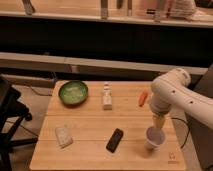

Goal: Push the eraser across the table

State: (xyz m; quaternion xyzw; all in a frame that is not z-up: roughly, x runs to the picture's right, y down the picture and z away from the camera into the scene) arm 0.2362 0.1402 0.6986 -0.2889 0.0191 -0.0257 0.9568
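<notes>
While our gripper [159, 121] hangs with its jaws spread wide and empty just above the white cup [154, 138], the eraser [115, 140] lies flat on the table [90, 122], off to the gripper's left in the camera view, untouched. We judge the cup to be the risk: right beneath the gripper, it could topple if the arm drops and sweeps toward the eraser. We cannot tell what the cup holds; the green bowl [73, 92], far beyond the eraser, shows only its pale inside.

table [90, 125]: I count one
bowl [73, 92]: one
bottle [107, 96]: one
sponge [63, 136]: one
eraser [115, 140]: one
cup [154, 138]: one
orange thing [143, 98]: one
gripper [159, 122]: one, I see it just above the cup
</notes>
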